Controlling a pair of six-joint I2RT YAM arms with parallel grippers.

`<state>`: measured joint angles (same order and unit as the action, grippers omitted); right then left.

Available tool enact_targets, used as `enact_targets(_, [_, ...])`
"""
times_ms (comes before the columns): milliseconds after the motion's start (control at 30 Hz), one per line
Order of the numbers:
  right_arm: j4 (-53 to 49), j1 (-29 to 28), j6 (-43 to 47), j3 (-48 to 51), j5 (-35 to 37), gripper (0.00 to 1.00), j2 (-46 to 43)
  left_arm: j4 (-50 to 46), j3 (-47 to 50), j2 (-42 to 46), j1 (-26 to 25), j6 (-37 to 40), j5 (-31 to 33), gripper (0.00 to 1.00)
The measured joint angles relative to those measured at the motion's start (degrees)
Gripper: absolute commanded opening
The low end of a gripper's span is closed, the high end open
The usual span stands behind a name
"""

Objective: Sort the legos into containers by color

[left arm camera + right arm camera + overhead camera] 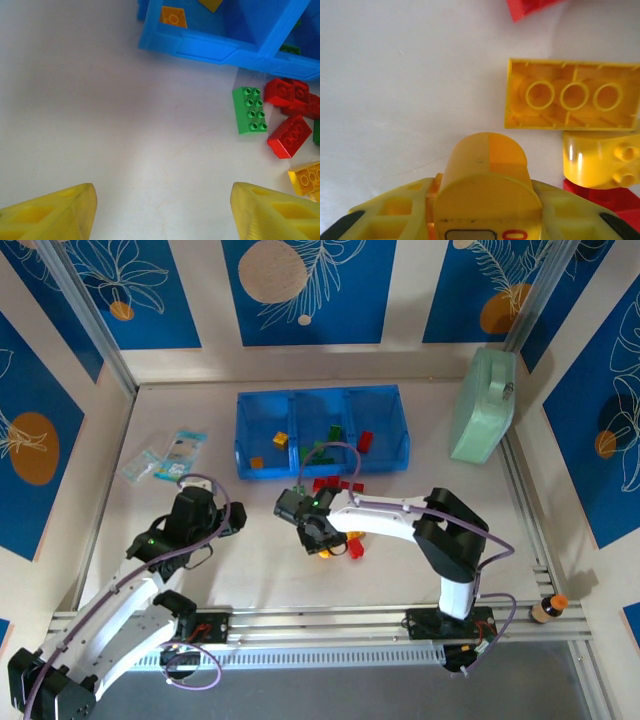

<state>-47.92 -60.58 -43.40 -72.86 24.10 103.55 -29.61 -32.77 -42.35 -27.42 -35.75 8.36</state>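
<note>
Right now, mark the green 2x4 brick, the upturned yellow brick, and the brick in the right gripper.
green 2x4 brick (249,110): left wrist view, middle of studded top.
upturned yellow brick (576,96): right wrist view, centre tube, hollow underside.
held yellow-orange brick (485,165): right wrist view, rounded top.

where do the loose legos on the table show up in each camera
top external: loose legos just in front of the blue tray, middle compartment.
left wrist: loose legos at the right edge, below the blue tray.
right wrist: loose legos in the right half, past the yellow lego in the right gripper.
landmark: upturned yellow brick, in both wrist views.
</note>
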Motion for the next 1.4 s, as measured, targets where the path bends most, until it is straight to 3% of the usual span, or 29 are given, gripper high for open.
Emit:
enact_targets(133, [-0.7, 4.6, 2.8, -2.2, 0.3, 0.31, -5.8, 0.3, 0.0, 0.0, -0.3, -0.3, -0.6, 0.7])
enact_targets(367, [-0.1, 21.8, 9.2, -6.7, 0.7, 0.32, -13.6, 1.7, 1.2, 0.0, -3.7, -1.9, -1.3, 0.7])
enact_targets(533, [0.7, 32.7, 12.9, -9.3, -1.7, 0.31, -12.7, 2.3, 2.8, 0.0, -7.3, -3.4, -0.8, 0.7])
enact_targets(633, [1.0, 35.6, 14.3, -11.8, -2.8, 0.31, -10.3, 2.3, 3.2, 0.0, -9.4, -4.3, 0.1, 0.7])
enact_targets(867, [1.3, 35.5, 15.6, -15.7, -5.9, 0.3, -5.8, 2.1, 3.8, 0.0, -11.1, -5.3, 1.7, 0.7])
enact_targets(1033, [2.3, 31.6, 16.5, -20.5, -8.8, 0.3, -3.5, 2.1, 4.1, 0.0, -11.2, -6.0, 2.4, 0.7])
enact_targets(1400, [-1.5, 21.3, 19.6, -59.2, -13.9, 0.29, 22.8, 0.9, 4.2, 0.9, -12.8, -6.1, 2.4, 0.69])
